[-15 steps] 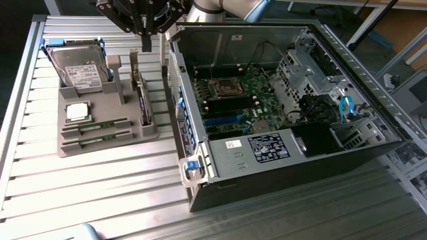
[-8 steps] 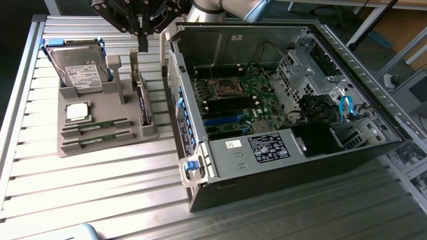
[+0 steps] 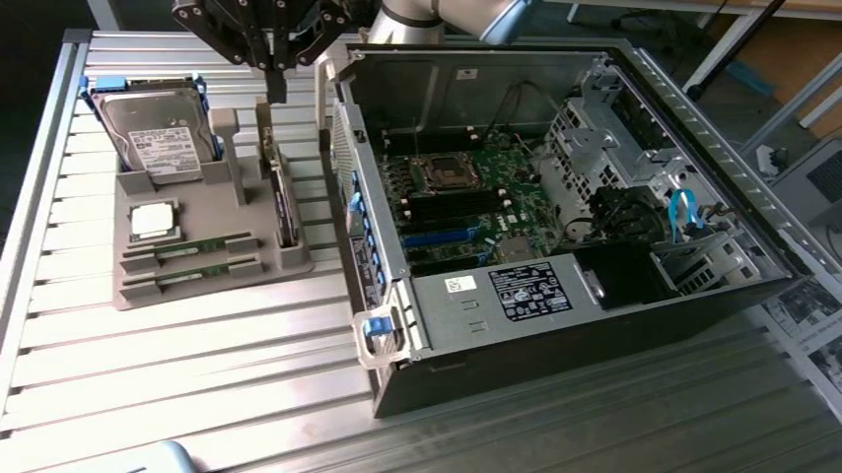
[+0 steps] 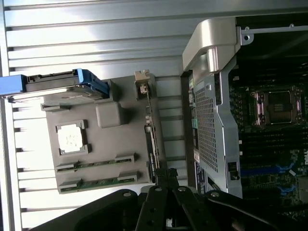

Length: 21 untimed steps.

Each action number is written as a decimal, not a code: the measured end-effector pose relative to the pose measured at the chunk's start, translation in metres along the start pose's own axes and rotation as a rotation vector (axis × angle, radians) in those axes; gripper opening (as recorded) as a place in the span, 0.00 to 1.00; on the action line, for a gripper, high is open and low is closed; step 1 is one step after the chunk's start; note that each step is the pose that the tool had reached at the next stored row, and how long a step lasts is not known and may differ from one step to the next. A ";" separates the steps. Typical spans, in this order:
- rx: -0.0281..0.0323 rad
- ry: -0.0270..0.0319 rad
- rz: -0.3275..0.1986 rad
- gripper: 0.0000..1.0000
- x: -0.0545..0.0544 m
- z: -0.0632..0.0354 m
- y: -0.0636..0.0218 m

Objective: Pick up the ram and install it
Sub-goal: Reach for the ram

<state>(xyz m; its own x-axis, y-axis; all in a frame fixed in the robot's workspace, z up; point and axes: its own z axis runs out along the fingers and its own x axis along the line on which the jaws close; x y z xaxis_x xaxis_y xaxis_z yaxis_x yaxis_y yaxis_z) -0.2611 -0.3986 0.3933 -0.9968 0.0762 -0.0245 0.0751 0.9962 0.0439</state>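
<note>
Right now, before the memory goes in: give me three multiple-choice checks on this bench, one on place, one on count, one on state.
1. The memory sticks lie:
A) in the gray holder
B) on top of the hard drive
C) on the bare table

2. Memory sticks in the holder:
A) one
B) two
C) four

3. The computer case is:
A) closed by its side panel
B) open, with the motherboard showing
C) wrapped in plastic

Answers:
1 A, both sit in slots of the holder.
2 B, two green strips lie side by side.
3 B, the board inside is in plain sight.
</note>
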 end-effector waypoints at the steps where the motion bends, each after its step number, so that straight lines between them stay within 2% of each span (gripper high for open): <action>1: 0.0000 0.0000 0.000 0.11 0.001 0.0000 -0.0001; 12: 0.0000 0.0000 0.000 0.11 0.009 -0.0003 -0.0007; 21: 0.0000 0.0000 0.000 0.11 0.020 -0.0006 -0.0015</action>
<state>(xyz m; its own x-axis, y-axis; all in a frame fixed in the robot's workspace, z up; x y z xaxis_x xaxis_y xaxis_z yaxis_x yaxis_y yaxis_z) -0.2815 -0.3986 0.3933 -0.9968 0.0762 -0.0245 0.0750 0.9962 0.0439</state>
